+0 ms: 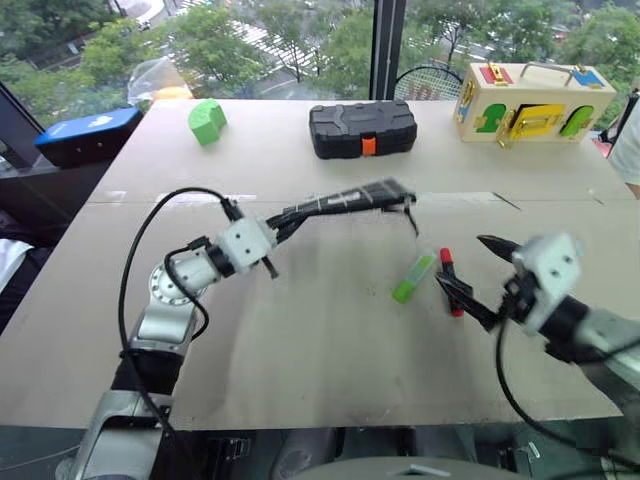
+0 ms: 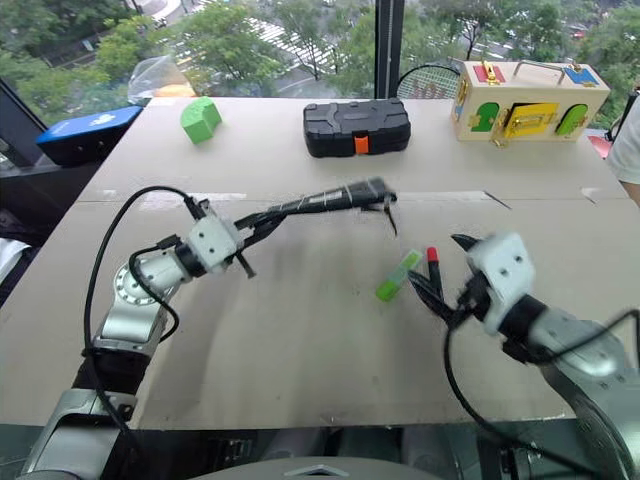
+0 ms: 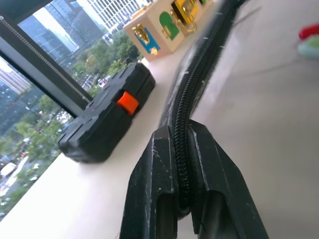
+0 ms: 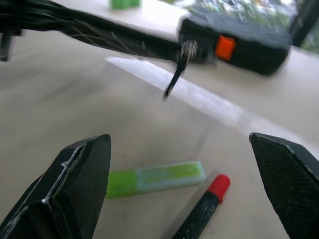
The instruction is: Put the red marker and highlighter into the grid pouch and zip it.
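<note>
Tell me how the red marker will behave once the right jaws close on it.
The red marker lies flat on the table between the open jaws of the right gripper. Slim and round, it may roll if nudged. Its smooth barrel looks rigid but possibly slippery, so it might pivot if pinched off-centre.

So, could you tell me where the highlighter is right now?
The highlighter lies on the table, just left of the red marker, ahead of the open right gripper.

A test room: cardboard-topped table (image 1: 300,330) by high windows (image 1: 280,40) over treetops.

Silver arms, black cables, black-fingered grippers
</note>
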`<move>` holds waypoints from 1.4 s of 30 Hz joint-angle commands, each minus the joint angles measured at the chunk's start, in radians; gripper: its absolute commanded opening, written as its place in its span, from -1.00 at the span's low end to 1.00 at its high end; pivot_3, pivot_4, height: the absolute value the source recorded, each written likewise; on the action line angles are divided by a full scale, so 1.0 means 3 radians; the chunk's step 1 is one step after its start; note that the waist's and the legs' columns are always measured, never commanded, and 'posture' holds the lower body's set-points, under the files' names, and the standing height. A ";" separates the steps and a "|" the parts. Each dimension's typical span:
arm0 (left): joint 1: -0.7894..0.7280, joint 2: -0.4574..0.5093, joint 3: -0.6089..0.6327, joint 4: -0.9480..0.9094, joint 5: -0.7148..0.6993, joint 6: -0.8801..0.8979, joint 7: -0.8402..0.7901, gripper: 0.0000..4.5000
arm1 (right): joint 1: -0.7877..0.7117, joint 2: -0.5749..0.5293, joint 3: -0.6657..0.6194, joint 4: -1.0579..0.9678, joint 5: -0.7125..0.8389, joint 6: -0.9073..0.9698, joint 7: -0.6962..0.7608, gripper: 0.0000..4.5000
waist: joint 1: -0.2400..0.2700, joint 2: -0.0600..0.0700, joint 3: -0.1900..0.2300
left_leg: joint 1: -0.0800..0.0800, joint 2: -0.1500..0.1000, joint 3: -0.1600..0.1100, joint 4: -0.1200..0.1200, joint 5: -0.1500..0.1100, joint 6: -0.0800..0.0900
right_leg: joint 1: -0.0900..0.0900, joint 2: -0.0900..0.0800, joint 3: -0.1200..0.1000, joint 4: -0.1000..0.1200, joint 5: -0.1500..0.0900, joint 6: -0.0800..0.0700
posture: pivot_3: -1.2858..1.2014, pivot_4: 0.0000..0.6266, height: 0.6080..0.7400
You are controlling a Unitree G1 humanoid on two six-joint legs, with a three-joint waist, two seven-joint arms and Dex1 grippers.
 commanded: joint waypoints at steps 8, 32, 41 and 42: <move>-0.0246 -0.0312 -0.0212 -0.0280 0.0278 0.0427 0.0242 -0.98 | -0.1050 0.1422 -0.0297 0.0625 0.0519 0.1144 -0.1231 1.00 | -0.0024 0.0002 0.0001 | -0.0004 -0.0002 0.0002 -0.0007 0.0001 -0.0002 | -0.0020 0.0000 0.0004 0.0002 0.0001 -0.0001 | 0.03 -0.52 1.00; -0.0068 -0.0323 -0.0222 -0.0505 0.0218 0.0431 0.0168 -1.00 | -0.1253 0.1208 -0.0274 0.0753 0.0273 0.0842 -0.1062 0.78 | -0.0051 0.0006 0.0002 | -0.0004 -0.0002 0.0009 -0.0007 0.0001 -0.0002 | -0.0025 0.0000 0.0005 0.0010 0.0001 -0.0002 | 0.03 -0.52 1.00; -0.0071 -0.0346 -0.0207 -0.0507 0.0212 0.0434 0.0180 -1.00 | -0.1221 0.1207 -0.0302 0.0742 0.0313 0.0965 -0.1054 -0.04 | -0.0054 0.0006 0.0002 | -0.0004 -0.0002 0.0009 -0.0007 0.0001 -0.0002 | -0.0025 0.0000 0.0005 0.0009 0.0001 -0.0002 | 0.03 -0.52 1.00; -0.0073 -0.0350 -0.0203 -0.0509 0.0212 0.0439 0.0188 -1.00 | -0.1215 0.1210 -0.0308 0.0745 0.0311 0.0983 -0.1062 -0.04 | -0.0054 0.0006 0.0002 | -0.0004 -0.0002 0.0009 -0.0007 0.0001 -0.0002 | -0.0025 0.0000 0.0005 0.0009 0.0001 -0.0002 | 0.03 -0.52 1.00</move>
